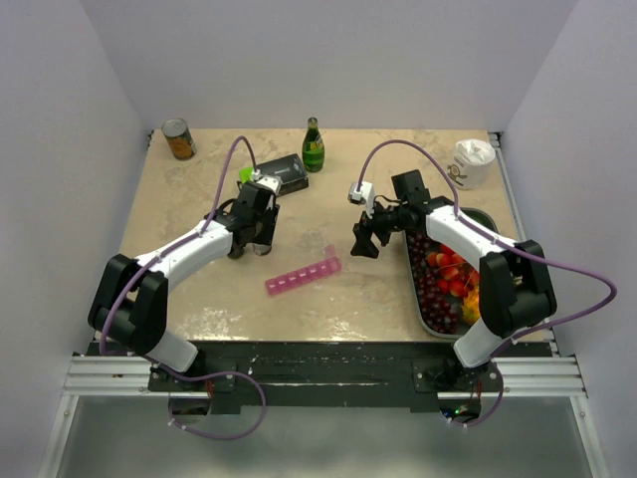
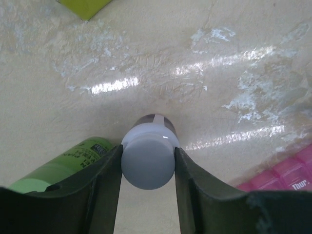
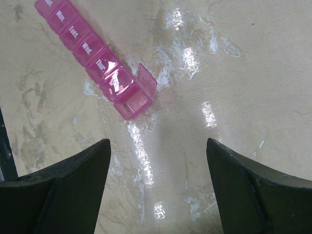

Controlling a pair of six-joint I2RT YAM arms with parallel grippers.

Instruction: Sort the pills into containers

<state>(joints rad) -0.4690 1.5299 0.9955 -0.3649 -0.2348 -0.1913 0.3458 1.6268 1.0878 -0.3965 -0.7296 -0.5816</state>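
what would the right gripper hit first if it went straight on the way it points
Most likely the bare table, just short of the pink pill organiser. Its open end compartment sits slightly left of the right gripper's line. Depth is hard to judge.

Count's on! Two arms out there, left arm (image 1: 189, 254) and right arm (image 1: 468, 234), so two grippers, left gripper (image 2: 148, 150) and right gripper (image 3: 157, 142), plus two purple cables (image 1: 235, 157). One pink strip (image 1: 302, 276), and the right wrist view gives seven compartments (image 3: 87, 48) on it, one lid (image 3: 146, 80) up, six down. Two bottles: one green bottle (image 1: 314, 145), one white-capped bottle (image 2: 148, 158). One can (image 1: 178, 138), one black box (image 1: 287, 174), one white cup (image 1: 472, 162), one green tube (image 2: 63, 163), one lime scrap (image 2: 85, 6). One fruit tray (image 1: 411, 279), its fruit too heaped to count
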